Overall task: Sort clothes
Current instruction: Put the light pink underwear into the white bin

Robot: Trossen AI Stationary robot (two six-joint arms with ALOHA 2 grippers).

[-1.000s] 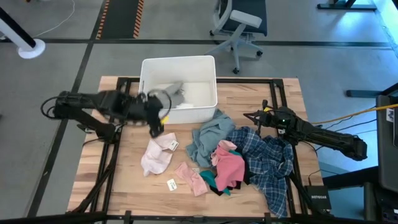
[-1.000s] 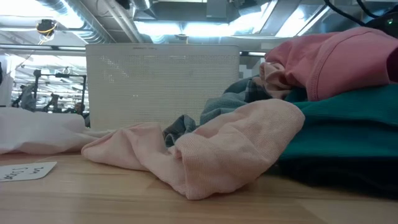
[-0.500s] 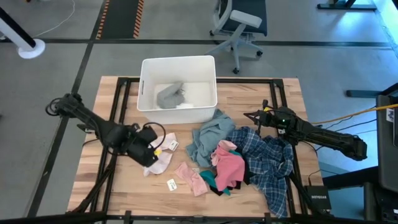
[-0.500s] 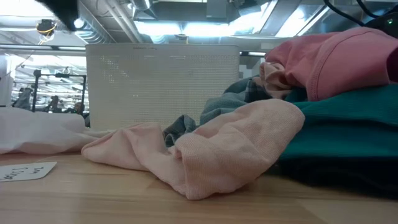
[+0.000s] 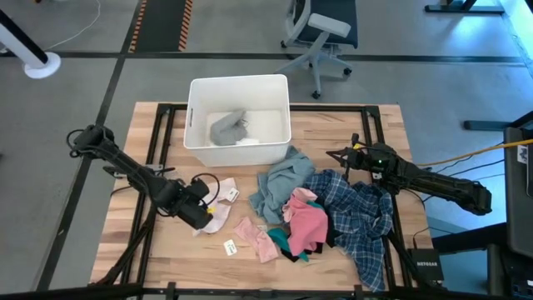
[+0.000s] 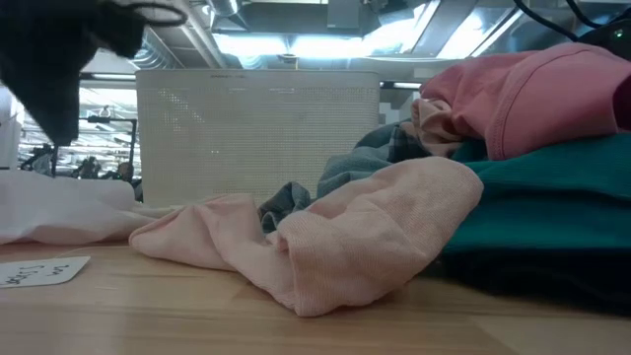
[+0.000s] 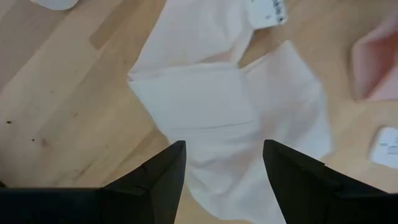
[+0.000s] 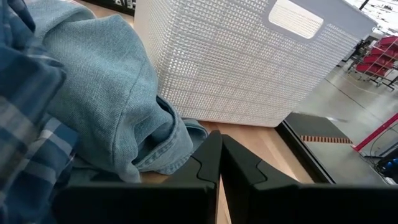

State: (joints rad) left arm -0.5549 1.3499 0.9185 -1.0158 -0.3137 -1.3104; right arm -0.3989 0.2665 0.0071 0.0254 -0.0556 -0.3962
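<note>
My left gripper (image 5: 202, 214) (image 7: 224, 149) is open, its fingers pointing down just above the pale pink garment (image 5: 218, 200) (image 7: 217, 106) that lies flat on the table's left half; in the low view it hangs clear of the cloth (image 6: 49, 212). A small pink piece (image 5: 256, 237) lies near it. To the right lie the grey-blue top (image 5: 279, 179), a pink piece (image 5: 306, 221), a teal piece (image 5: 281, 242) and the plaid shirt (image 5: 358, 212). My right gripper (image 5: 337, 157) (image 8: 217, 152) is shut and empty beside the grey-blue top (image 8: 106, 93).
A white bin (image 5: 197, 112) stands at the table's far middle with a grey garment (image 5: 226, 127) inside. A paper tag (image 5: 230, 247) lies near the front edge. An office chair (image 5: 321, 29) stands beyond the table.
My left gripper has swung from in front of the bin toward the table's near edge and gone down over the pale pink garment. The clothes have kept still.
</note>
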